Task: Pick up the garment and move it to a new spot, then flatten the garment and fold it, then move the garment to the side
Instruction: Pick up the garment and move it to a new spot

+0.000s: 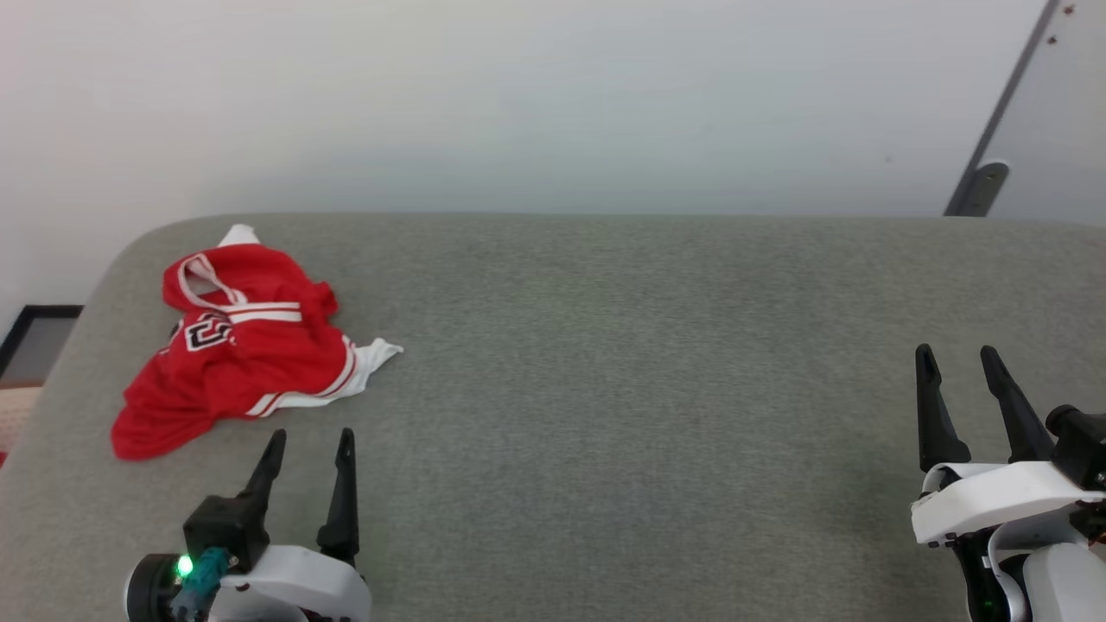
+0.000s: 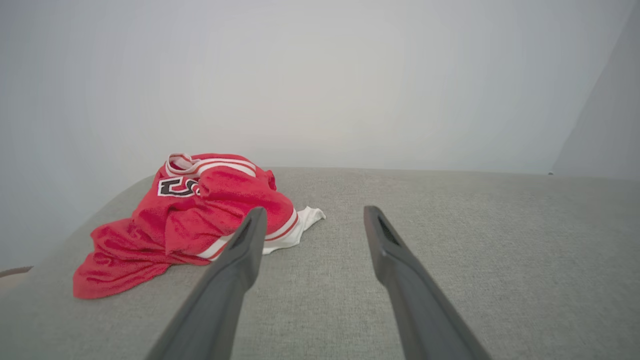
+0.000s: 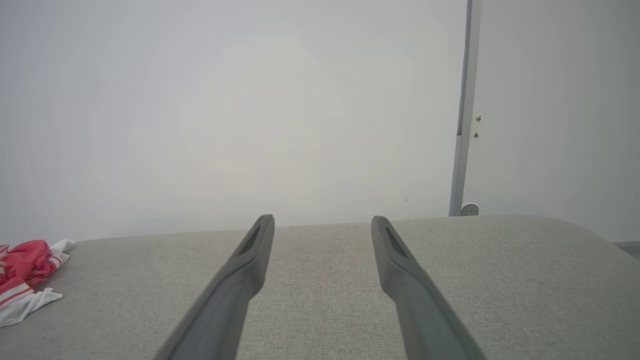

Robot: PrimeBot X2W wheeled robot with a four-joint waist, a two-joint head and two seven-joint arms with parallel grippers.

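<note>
The garment [image 1: 233, 350], a red jersey T-shirt with white striped sleeves and black-and-white lettering, lies crumpled at the far left of the grey padded surface [image 1: 648, 389]. In the left wrist view the garment [image 2: 200, 220] sits ahead and to the left of the fingers. My left gripper [image 1: 311, 436] stands open just in front of the garment, apart from it, with nothing between its fingers. At the lower right my right gripper [image 1: 957, 352] is open and empty, far from the garment. The right wrist view catches an edge of the garment [image 3: 25, 280] at its far left.
The grey surface has a rounded far-left corner [image 1: 147, 242] and ends at a pale wall [image 1: 553, 104]. A grey rail with a round foot [image 1: 981, 186] leans at the back right. A dark-framed object [image 1: 34, 341] stands beyond the left edge.
</note>
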